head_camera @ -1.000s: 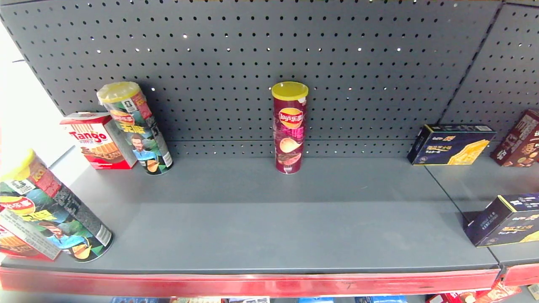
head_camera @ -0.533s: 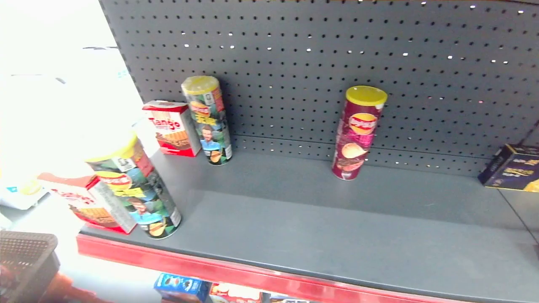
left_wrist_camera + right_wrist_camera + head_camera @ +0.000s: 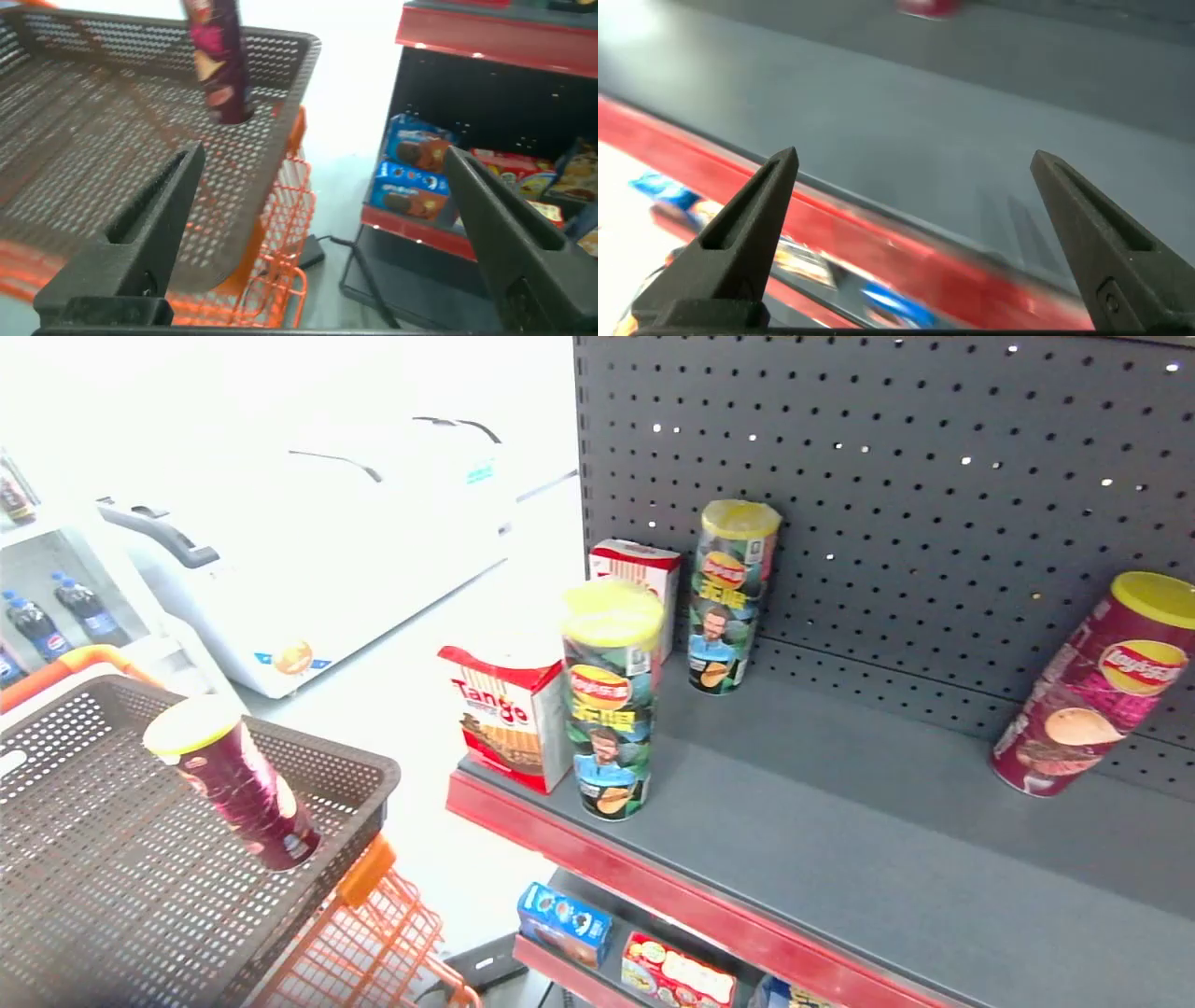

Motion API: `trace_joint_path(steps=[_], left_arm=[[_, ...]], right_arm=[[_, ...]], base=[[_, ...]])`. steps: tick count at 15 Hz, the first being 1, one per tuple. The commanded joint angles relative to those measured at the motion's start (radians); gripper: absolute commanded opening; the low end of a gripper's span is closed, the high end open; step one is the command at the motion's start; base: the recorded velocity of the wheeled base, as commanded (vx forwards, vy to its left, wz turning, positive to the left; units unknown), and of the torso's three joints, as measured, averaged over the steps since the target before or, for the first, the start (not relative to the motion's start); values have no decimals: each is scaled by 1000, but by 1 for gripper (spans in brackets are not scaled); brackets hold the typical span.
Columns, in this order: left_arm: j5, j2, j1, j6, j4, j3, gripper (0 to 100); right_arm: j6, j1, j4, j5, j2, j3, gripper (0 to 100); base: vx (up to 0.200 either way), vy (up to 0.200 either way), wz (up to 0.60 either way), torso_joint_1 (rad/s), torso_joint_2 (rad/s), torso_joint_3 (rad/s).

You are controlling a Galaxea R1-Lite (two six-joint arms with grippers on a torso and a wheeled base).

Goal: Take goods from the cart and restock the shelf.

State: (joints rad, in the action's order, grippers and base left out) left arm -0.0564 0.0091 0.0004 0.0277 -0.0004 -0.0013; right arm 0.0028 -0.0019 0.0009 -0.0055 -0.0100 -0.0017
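Note:
A maroon chip can with a yellow lid [image 3: 233,779] stands tilted in the dark mesh basket of the orange cart [image 3: 112,859] at the lower left of the head view. The same can [image 3: 218,58] appears in the left wrist view, beyond my left gripper [image 3: 318,187], which is open and held apart from the cart [image 3: 112,159]. On the grey shelf [image 3: 840,840] stands a second maroon can [image 3: 1088,686] by the pegboard. My right gripper [image 3: 910,201] is open in front of the shelf near its red front edge.
At the shelf's left end stand two green chip cans [image 3: 611,695] [image 3: 731,593] and two red-and-white wafer boxes [image 3: 509,714] [image 3: 637,574]. Snack boxes [image 3: 565,919] fill the lower shelf. A white chest freezer [image 3: 308,560] sits behind the cart.
The head camera has swung to the left, bringing the cart and its can into view; the shelf goods have slid right in the picture without moving themselves.

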Motion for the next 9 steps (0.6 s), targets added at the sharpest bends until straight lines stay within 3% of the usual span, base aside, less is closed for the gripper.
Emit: trace_joint_path(steps=[1,9], left_arm=[[0,2,1,0,0,0,100],[-2,2,0,3,0,0,100]], right_arm=[[0,0,-1,-1,-1,0,100],[0,0,-1,-1,-1,2,100]], base=[[0,0,0,0,0,0],[0,0,0,0,0,0]])
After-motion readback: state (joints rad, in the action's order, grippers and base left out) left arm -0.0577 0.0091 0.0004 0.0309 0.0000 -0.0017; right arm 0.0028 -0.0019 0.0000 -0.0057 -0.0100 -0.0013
